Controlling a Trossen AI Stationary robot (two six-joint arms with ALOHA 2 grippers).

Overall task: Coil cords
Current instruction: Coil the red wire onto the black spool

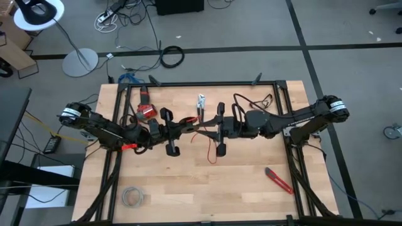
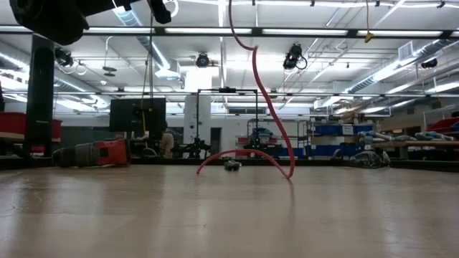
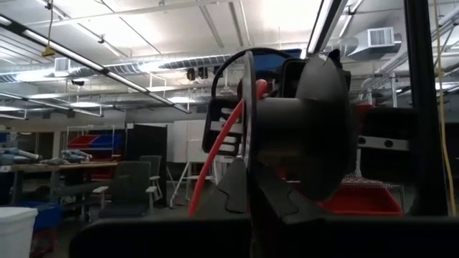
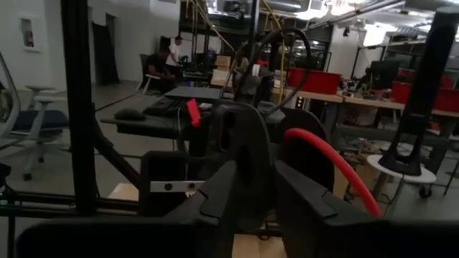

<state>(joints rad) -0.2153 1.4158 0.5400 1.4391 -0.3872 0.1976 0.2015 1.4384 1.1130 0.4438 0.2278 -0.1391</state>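
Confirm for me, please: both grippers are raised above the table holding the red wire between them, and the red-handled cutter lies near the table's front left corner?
Not quite. The red-handled cutter lies toward the front right of the table, as the high view shows. The rest holds: the left gripper and right gripper meet mid-table, raised, with the red wire hanging down from them to the tabletop.

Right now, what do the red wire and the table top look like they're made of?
Red wire: flexible, probably plastic-sheathed; smooth bright red skin, hanging and bending in soft loops down to the table. Table top: looks like wood, pale with a dull matte finish; plank seams and grain streaks show from above.
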